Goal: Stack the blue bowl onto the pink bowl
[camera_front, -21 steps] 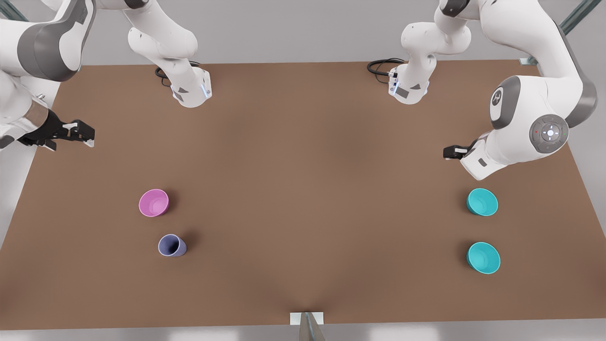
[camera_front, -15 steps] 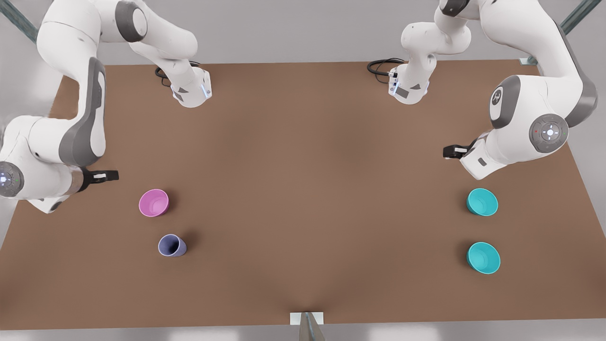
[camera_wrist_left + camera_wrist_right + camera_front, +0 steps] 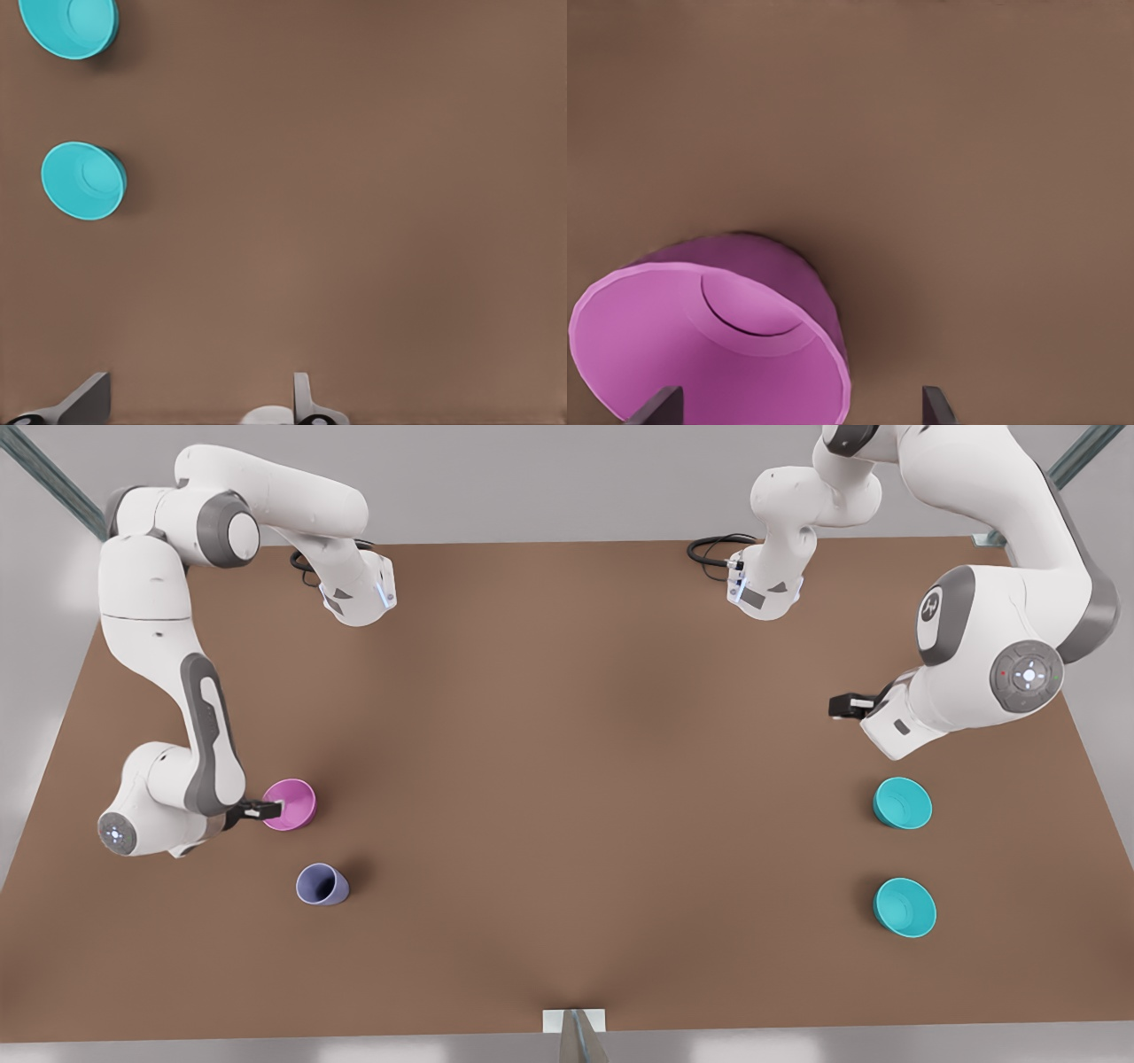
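Brown desk carries everything, with the pink bowl as my reference. Right pincer stands wide over its rim. Left pincer, also wide, waits well away, on the far side of the desk. Nearest it sits the blue bowl, beside a turquoise bowl (near-identical). I judge the blue bowl light, stiff and slippery; grip its rim wall.

Table: brown, you see flat top
On it: pink bowl, lavender cup, blue bowl, turquoise bowl
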Robot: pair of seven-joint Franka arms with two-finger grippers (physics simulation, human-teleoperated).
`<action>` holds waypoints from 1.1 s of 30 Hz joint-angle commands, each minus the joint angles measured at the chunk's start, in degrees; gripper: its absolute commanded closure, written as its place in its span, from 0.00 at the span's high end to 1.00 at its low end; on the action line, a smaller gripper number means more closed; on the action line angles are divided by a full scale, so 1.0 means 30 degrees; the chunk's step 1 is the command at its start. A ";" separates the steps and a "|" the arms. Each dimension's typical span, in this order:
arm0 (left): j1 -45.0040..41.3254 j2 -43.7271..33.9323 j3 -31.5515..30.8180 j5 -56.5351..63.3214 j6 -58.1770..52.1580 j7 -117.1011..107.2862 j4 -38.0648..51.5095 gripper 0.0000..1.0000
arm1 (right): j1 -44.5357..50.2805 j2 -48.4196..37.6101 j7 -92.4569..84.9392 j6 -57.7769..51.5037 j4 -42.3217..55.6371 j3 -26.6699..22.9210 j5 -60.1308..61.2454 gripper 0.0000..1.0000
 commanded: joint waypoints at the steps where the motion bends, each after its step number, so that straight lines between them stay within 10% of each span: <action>1: 0.0018 -0.0006 -0.0002 -0.0010 -0.0559 -0.0105 0.0006 1.00 | -0.0069 0.0357 0.2028 0.2236 -0.0017 0.0001 0.0411 1.00; 9: -0.0069 0.0053 -0.0002 -0.0069 -0.1116 -0.0339 0.0006 1.00 | -0.0596 -0.0023 0.1793 0.3439 -0.1745 0.0118 0.0499 1.00; 12: -0.0099 0.0082 -0.0002 -0.0069 -0.1086 -0.0339 0.0006 1.00 | -0.0480 -0.0082 0.1764 0.3321 -0.1774 0.0147 0.0499 0.40; 15: -0.0099 0.0053 -0.0002 -0.0098 -0.1116 -0.0310 0.0006 1.00 | -0.0304 -0.0082 0.1618 0.3146 -0.1804 0.0176 0.0499 0.21; 33: -0.0099 -0.0035 -0.0178 -0.0098 -0.1350 -0.0339 0.0035 1.00 | 0.2006 -0.6586 0.1143 0.0945 -0.4999 0.4454 0.8142 0.21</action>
